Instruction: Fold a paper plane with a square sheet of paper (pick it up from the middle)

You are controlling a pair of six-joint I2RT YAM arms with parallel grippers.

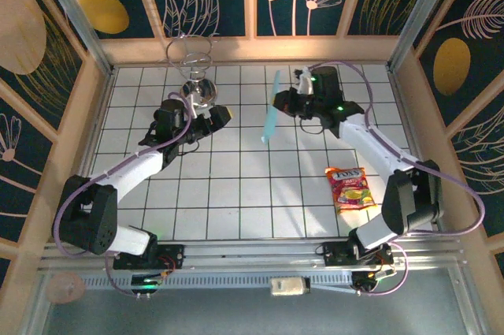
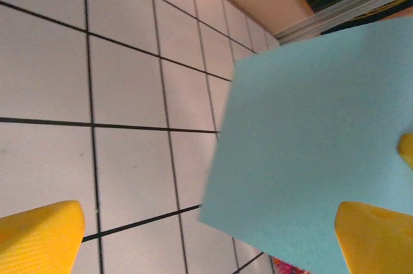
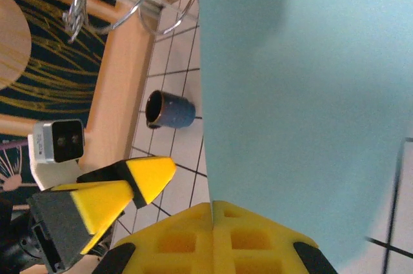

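While the right claw (image 3: 213,208) pinches the blue sheet (image 3: 297,93) upright, the left claw (image 1: 214,118) gapes empty (no crease visible yet), so all folding seems left.

The square sheet of paper (image 2: 310,151) hangs before the wide-spread left gripper (image 2: 210,213)

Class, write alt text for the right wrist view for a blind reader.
The right gripper pinches a light-blue paper sheet rising up the frame. Left of it are the left gripper and a dark cup on a white-tiled table.
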